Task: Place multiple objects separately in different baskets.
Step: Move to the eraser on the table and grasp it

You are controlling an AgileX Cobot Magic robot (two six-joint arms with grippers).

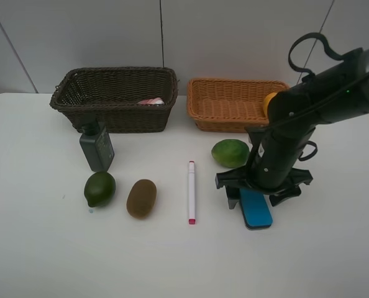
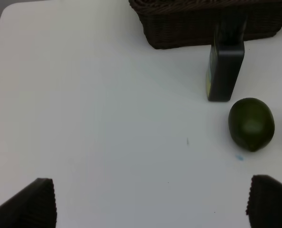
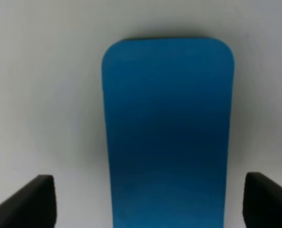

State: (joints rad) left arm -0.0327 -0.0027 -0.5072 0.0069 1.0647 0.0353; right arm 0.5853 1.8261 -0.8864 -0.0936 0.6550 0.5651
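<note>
The white, smooth tabletop (image 1: 35,248) has wide bare room along its near edge and its left side. At the back stand two woven wicker baskets side by side and apart: the dark brown basket (image 1: 113,99), which is deeper, and the light orange basket (image 1: 234,102), which is shallower. The black right arm (image 1: 309,105) reaches down in front of the light basket. The right tool (image 3: 150,199) is spread wide, its fingers either side of the blue eraser (image 1: 255,208), a flat, smooth slab with rounded corners lying on the tabletop. The left tool (image 2: 150,204) is also spread wide, holding nothing, over bare tabletop.

The dark green bottle (image 1: 97,146), boxy, stands just before the dark basket. One green fruit (image 1: 230,153) lies near the arm; the other green fruit (image 1: 100,189) sits beside the fuzzy brown kiwi (image 1: 141,198). The slim white-pink marker (image 1: 191,191) lies alone in the middle. A pink bottle (image 1: 150,100) rests inside the dark basket. A sliver of orange mango (image 1: 269,99) shows behind the arm.
</note>
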